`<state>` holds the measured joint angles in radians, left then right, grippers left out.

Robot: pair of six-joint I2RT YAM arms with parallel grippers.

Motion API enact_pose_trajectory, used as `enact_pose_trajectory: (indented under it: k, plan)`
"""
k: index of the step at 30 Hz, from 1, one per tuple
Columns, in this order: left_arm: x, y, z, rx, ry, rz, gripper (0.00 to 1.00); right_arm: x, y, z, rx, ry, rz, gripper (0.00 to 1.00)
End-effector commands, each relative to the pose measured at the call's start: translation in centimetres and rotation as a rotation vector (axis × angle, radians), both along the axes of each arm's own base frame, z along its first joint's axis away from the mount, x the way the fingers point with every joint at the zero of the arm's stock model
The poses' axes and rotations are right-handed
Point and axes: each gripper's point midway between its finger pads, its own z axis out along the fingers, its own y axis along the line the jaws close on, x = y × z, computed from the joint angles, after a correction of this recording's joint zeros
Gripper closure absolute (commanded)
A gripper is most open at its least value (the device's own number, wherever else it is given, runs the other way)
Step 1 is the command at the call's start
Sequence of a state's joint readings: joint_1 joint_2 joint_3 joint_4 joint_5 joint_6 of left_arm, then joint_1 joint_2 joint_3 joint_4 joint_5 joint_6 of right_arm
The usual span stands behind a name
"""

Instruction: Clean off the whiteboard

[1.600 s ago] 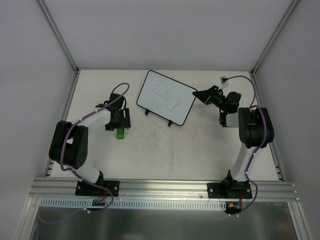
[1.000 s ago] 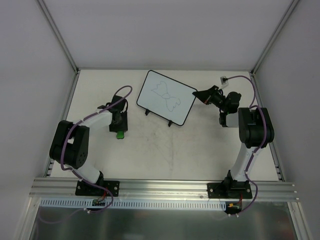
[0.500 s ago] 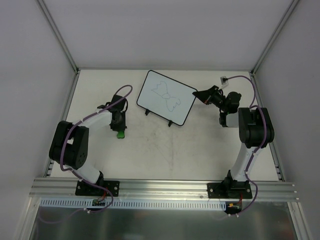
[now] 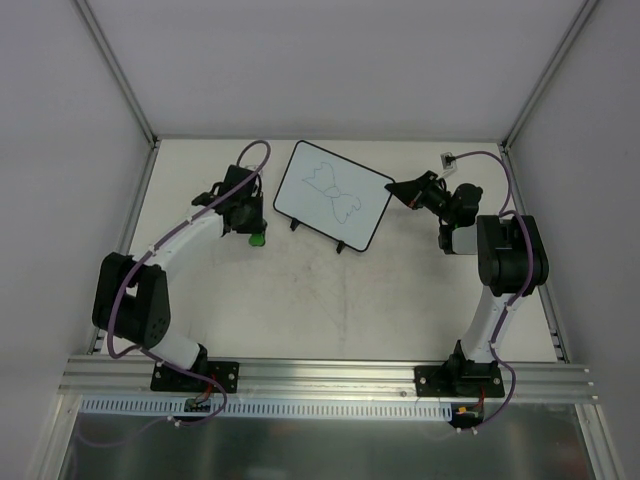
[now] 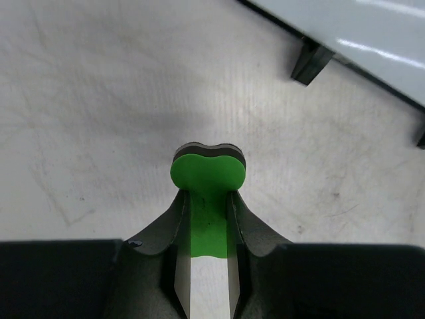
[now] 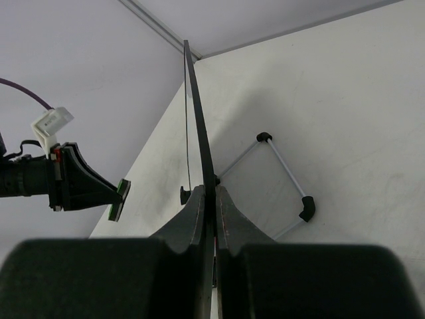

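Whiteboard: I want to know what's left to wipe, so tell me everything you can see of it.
The whiteboard is a small white rectangle with rounded corners, a thin black frame and two black feet. A thin dark scribble crosses its middle. It stands tilted near the back of the table. The right gripper is shut on its right edge; no other tool touches it.

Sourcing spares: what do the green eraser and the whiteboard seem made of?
Green eraser: matte green top, perhaps plastic or foam, over a dark layer, possibly felt. Whiteboard: glossy white coated face with light streaks; black frame, likely plastic.
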<state>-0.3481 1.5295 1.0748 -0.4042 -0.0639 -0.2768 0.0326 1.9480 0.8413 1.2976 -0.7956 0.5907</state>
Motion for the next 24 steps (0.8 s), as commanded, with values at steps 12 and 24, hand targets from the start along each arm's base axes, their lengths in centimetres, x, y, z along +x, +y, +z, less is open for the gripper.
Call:
enact_pose_trajectory:
  k: [12, 24]
  plan:
    - [11.5, -7.1, 10.9, -0.093, -0.295, -0.229, 1.0, -0.4, 0.5, 5.1, -0.02, -0.295, 0.025, 1.0]
    - [17.5, -12.6, 12.3, -0.012, -0.417, -0.384, 1.0, -0.7, 1.0, 4.9, -0.024, -0.294, 0.041, 1.0]
